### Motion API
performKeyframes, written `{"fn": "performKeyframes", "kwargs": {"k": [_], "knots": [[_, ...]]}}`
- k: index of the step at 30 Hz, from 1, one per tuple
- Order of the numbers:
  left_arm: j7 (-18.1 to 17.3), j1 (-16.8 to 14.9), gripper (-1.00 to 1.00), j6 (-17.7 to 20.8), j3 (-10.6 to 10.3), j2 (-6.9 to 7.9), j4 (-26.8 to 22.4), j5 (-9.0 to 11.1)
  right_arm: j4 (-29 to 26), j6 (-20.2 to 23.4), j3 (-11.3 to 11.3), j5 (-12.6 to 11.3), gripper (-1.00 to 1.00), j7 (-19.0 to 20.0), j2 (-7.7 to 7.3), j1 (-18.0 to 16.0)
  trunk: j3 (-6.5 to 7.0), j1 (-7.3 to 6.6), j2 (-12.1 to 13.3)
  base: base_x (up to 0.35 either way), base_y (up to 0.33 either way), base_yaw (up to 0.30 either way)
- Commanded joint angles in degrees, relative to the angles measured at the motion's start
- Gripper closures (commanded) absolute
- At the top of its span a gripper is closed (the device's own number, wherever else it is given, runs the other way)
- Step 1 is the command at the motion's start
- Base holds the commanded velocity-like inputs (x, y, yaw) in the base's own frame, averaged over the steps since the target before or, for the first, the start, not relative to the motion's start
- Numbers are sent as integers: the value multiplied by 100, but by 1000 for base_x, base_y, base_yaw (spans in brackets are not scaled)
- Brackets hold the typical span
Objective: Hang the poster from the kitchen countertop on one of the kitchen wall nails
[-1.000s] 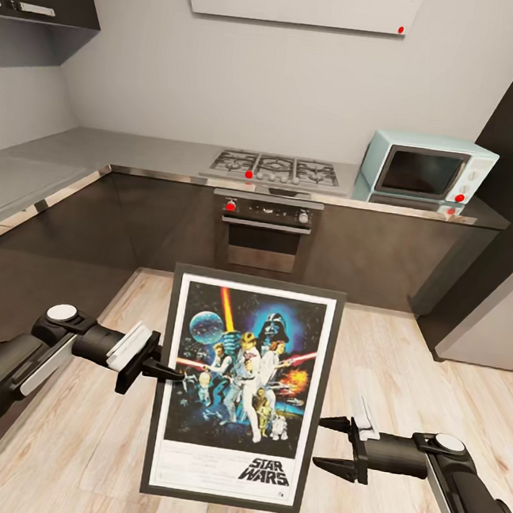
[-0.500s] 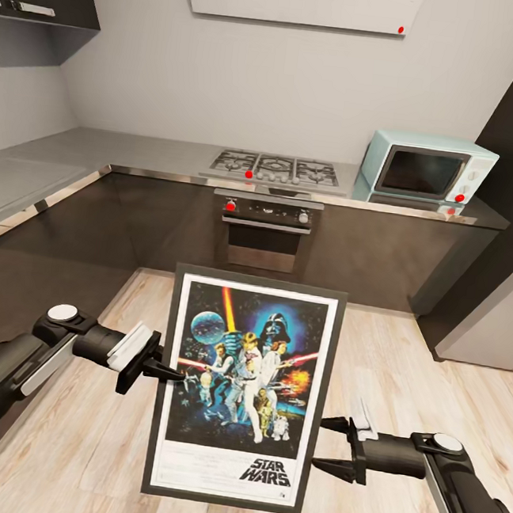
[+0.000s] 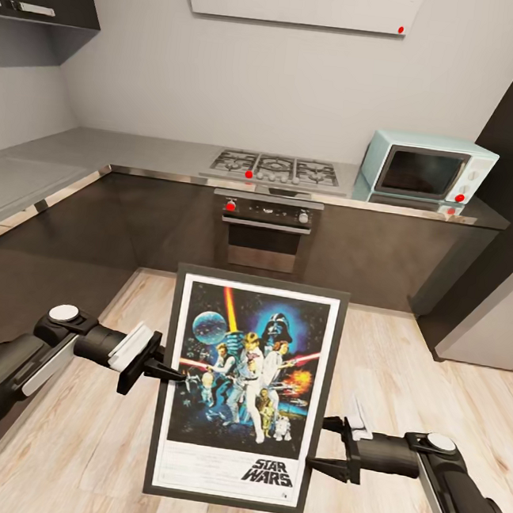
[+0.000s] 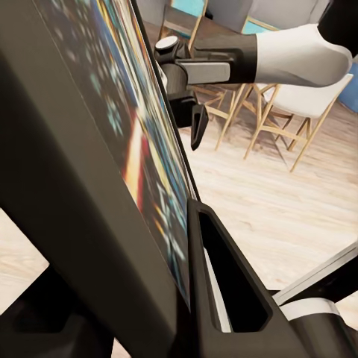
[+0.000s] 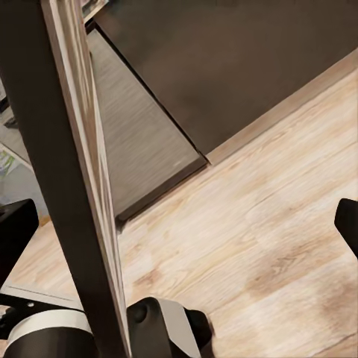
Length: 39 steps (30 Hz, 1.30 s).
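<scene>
We carry the poster upright over the floor: left tool pinching its edge, right tool spread beside it. Next we need a wall nail.

Black-framed poster, colourful figures on dark blue, white border.

Black arms, white cuffs (grey round caps).

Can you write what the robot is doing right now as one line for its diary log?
poster: upright, held over floor | left gripper: shut on poster's edge | right gripper: open around its other edge | countertop: behind
</scene>
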Motion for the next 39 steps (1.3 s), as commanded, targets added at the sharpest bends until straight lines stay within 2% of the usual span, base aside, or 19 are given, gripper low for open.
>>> {"fn": "performKeyframes", "kwargs": {"k": [1,29,30,33,34,39], "knots": [[-6,-7,100,48,-16,6,0,26,-1,60,0,-12,-100,19,1,-3,-5,0,-3,0,0,0],[-6,-7,100,47,-7,5,0,26,-1,52,8,-11,-100,19,6,-3,-5,0,-3,0,0,0],[-6,-7,100,46,-7,5,0,26,-1,52,5,-10,100,19,6,-3,-5,0,-3,0,0,0],[-6,-7,100,47,-7,5,0,26,-1,-57,7,-10,100,19,6,-3,-5,0,-3,0,0,0],[-6,-7,-100,48,-7,5,0,26,-1,-100,8,-11,100,23,6,-3,-5,0,-3,0,0,0],[-11,-7,-100,45,-6,13,1,26,-1,-169,8,-9,100,28,6,-3,-5,0,-3,0,0,0]]}}
